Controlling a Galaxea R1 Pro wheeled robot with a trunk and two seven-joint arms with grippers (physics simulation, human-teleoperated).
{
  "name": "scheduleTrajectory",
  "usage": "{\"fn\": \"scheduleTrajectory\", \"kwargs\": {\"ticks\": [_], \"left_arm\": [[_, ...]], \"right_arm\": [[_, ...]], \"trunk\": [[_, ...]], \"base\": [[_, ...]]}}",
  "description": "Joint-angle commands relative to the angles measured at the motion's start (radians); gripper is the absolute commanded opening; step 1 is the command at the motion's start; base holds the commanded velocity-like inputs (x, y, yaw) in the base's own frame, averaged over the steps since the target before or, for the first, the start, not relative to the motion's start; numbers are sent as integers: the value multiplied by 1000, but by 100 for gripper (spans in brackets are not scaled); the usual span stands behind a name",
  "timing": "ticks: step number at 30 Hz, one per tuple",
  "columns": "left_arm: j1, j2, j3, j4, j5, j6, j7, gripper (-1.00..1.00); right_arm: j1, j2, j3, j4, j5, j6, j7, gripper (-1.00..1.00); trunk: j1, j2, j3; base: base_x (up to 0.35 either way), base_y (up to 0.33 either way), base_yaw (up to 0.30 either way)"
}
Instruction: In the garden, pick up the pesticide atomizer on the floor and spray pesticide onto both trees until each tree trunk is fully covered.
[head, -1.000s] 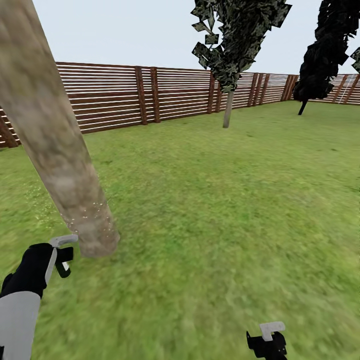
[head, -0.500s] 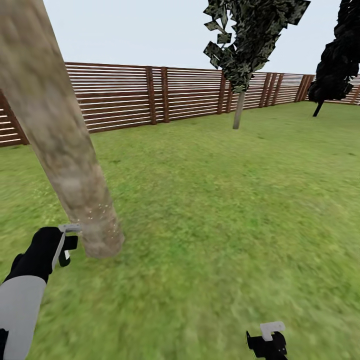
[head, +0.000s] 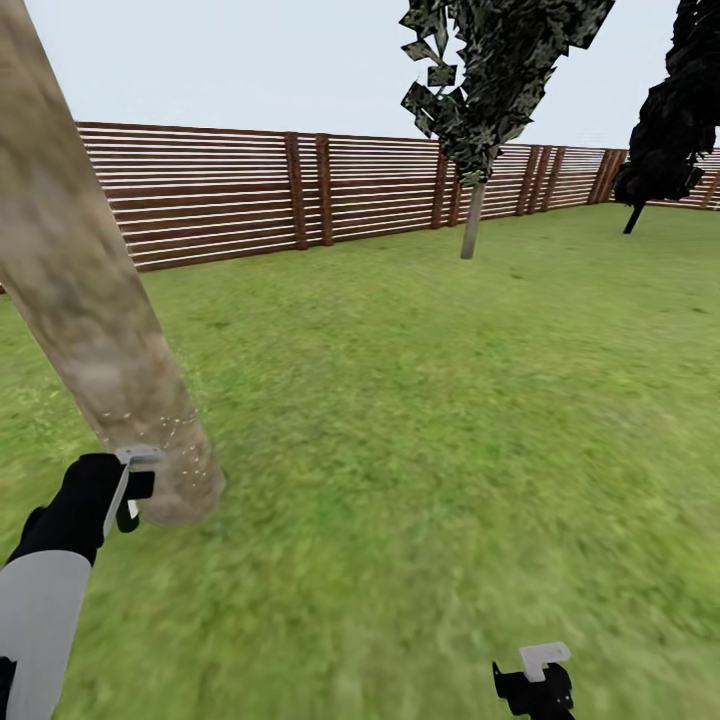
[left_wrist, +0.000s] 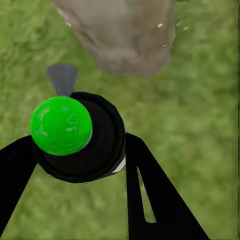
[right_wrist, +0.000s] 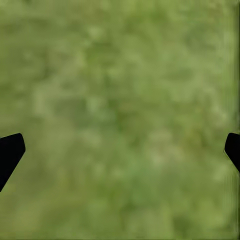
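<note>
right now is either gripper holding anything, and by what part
The left gripper holds the pesticide atomizer by the sides of its black body, green cap up. The right gripper is open over grass, holding nothing.

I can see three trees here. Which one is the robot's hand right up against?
The thick, pale grey-brown mottled trunk beside the left gripper, speckled with pale droplets. The slim leafy tree and black tree stand far back by the wooden fence.

Mottled grey-brown bark on the tree trunk (head: 95, 300), matt, speckled with pale droplets near the base. Slatted brown wood along the fence (head: 250, 190). Soft, blurry green lawn (head: 450, 420). Matt black plastic on the pesticide atomizer (left_wrist: 95, 145), topped by a glossy green cap (left_wrist: 61, 125). Black, dull fingers (left_wrist: 155, 195).
</note>
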Motion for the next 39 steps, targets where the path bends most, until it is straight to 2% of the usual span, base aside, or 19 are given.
{"fn": "scheduleTrajectory", "kwargs": {"ticks": [1, 11, 16, 21, 24, 28, 33, 39], "left_arm": [[0, 1, 0, 0, 0, 0, 0, -100], [7, 8, 3, 1, -3, 0, 3, -100], [10, 7, 5, 16, -2, -4, 5, -100], [80, 5, 8, 18, 3, -17, 6, -100], [105, -1, 6, 48, 7, -18, 6, -100], [112, -9, 6, 73, 12, -23, 6, -100], [112, -1, 19, 167, 6, -114, 7, -100], [112, 1, 29, 175, 6, -128, 9, -100]], "right_arm": [[0, 0, 0, 0, 0, 0, 0, 100], [0, 2, 0, 1, 0, 0, 0, 100], [0, 2, 0, 2, 0, 0, 1, 100], [0, 2, 0, 0, -1, 0, 1, 100], [0, 2, 0, 0, -1, 0, 2, 100], [0, 2, 0, 0, -2, 0, 2, 100], [0, 2, 0, 1, 0, 0, 2, 100], [0, 2, 0, 0, -1, 0, 2, 100]], "trunk": [[0, 0, 0], [0, 0, 0], [0, 0, 0], [0, 0, 0], [0, 0, 0], [0, 0, 0], [0, 0, 0], [0, 0, 0]], "base": [[236, -198, 0], [60, -259, 222], [245, -166, 276], [305, -92, 171], [225, -70, 10], [17, -6, 1], [1, 0, 112], [233, 0, 166]]}}
